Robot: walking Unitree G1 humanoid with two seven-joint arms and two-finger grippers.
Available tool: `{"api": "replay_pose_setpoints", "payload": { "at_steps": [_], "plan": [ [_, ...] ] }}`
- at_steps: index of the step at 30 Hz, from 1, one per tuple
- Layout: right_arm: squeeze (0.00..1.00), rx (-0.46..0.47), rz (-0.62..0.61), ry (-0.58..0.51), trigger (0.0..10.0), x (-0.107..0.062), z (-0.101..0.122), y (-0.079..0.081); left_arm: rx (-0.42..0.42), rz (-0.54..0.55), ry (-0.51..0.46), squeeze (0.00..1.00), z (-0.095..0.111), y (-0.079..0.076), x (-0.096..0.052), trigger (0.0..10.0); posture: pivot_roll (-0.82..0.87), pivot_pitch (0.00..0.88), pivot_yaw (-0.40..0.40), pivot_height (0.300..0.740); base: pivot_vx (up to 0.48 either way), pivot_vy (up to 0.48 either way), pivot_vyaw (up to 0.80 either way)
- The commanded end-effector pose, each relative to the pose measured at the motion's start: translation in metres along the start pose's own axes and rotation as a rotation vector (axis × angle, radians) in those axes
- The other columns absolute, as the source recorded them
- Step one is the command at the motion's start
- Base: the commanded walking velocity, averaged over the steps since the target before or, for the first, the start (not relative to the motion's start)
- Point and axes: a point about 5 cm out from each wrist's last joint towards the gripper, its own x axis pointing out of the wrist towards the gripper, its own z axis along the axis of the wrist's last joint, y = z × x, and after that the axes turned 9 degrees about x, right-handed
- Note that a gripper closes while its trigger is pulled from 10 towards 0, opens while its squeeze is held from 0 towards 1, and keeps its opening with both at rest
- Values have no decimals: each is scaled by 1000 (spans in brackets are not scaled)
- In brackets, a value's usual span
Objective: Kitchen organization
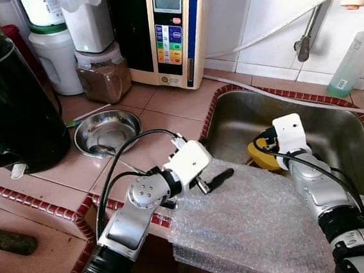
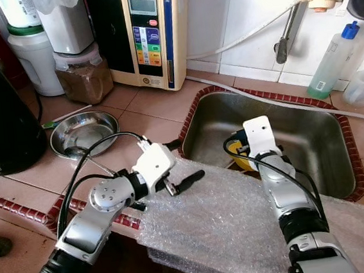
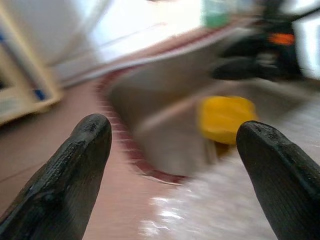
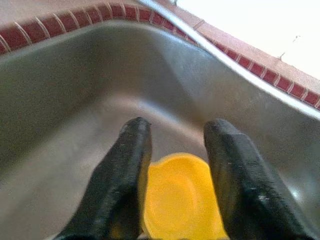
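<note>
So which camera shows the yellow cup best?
The right wrist view: the yellow cup sits sharp between the right gripper fingers. In the left wrist view it is blurred; in the eye views the right arm mostly hides it.

Left wrist view is motion-blurred. The yellow object [image 4: 182, 200] is partly hidden behind the right hand [image 4: 175, 165], cut off at the bottom edge; possibly a cup. Black kettle [image 1: 8, 101] cropped at left edge.

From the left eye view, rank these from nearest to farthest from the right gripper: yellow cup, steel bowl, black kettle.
1. Yellow plastic cup, in the sink between the right gripper's fingers.
2. Round steel bowl, on the tiled counter to the left of the sink.
3. Black kettle, far left of the counter.
</note>
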Motion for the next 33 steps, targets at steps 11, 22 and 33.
{"api": "replay_pose_setpoints", "payload": {
  "at_steps": [11,22,33],
  "plan": [
    [1000,111,296,-231,10000,-10,44,42,-97,410,52,1000,-5,23,-19,10000,-44,38,-21,740,0,0,0],
    [1000,136,525,-301,10000,-26,61,70,-161,629,176,1000,-22,43,-40,10000,-38,30,-20,740,0,0,0],
    [1000,124,566,-286,10000,-31,60,75,-203,761,245,608,-30,53,-58,10000,-32,40,-27,740,0,0,0]
  ]
}}
